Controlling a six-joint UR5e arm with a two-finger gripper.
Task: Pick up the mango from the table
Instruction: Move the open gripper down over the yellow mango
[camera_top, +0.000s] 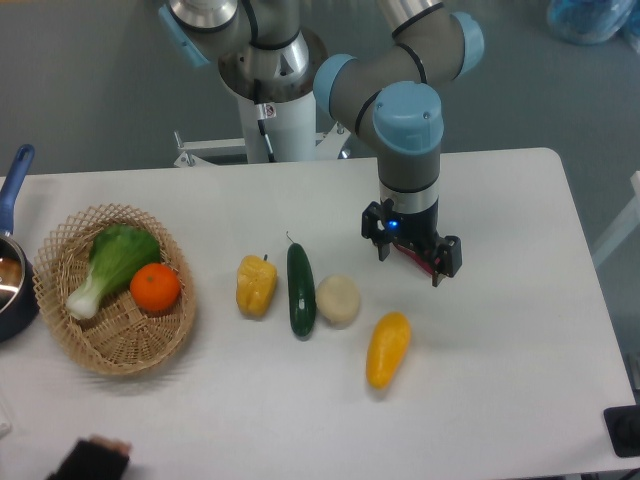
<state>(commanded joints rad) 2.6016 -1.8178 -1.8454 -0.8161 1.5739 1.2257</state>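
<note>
The mango (387, 349) is a smooth yellow-orange oval lying on the white table (500, 330), right of centre and near the front. My gripper (412, 263) points down above the table, behind and slightly right of the mango, apart from it. Its two dark fingers stand apart with nothing between them, so it is open and empty.
A yellow bell pepper (256, 285), a dark green cucumber (301, 290) and a pale round object (338, 300) lie in a row left of the mango. A wicker basket (150, 340) at the left holds a leafy green and an orange (155, 287). A blue-handled pot (12, 250) sits at the left edge.
</note>
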